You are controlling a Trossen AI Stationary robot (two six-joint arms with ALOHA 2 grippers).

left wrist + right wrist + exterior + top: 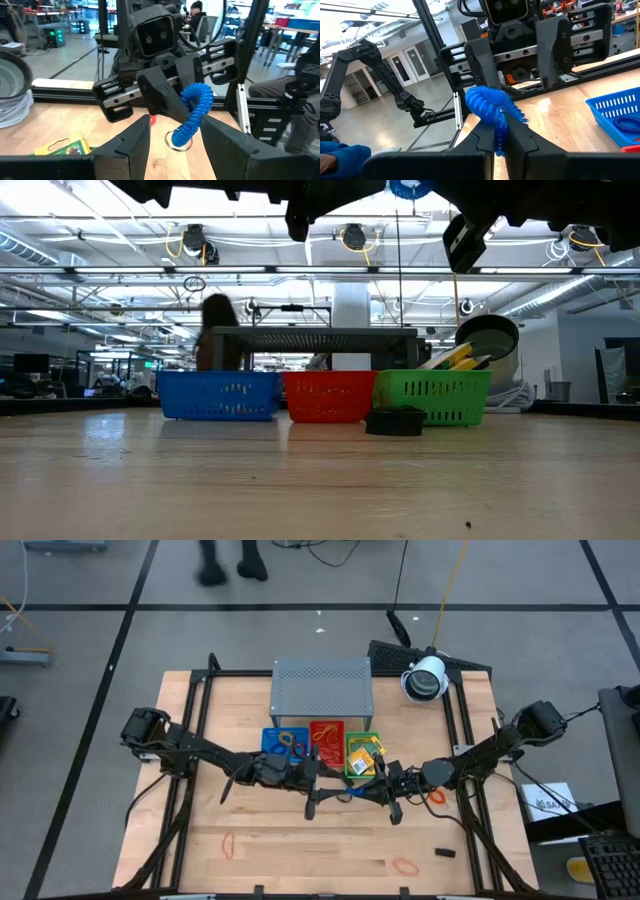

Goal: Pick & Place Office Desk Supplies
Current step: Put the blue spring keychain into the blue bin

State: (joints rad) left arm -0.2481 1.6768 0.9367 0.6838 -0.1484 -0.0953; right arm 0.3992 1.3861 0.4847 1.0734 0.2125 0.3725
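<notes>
Right gripper [501, 131] pinches a blue coil [492, 111] above mid-table, before the trays [321, 736]; left gripper [175, 137] faces it, fingers spread either side of its free end. Coil judged light, springy, stretchy; best taken across several turns, not one loop.

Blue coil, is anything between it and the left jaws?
Nothing visible. The blue coil hangs from the shut right gripper, directly ahead of the open left gripper, with its free end between the left fingertips.
</notes>
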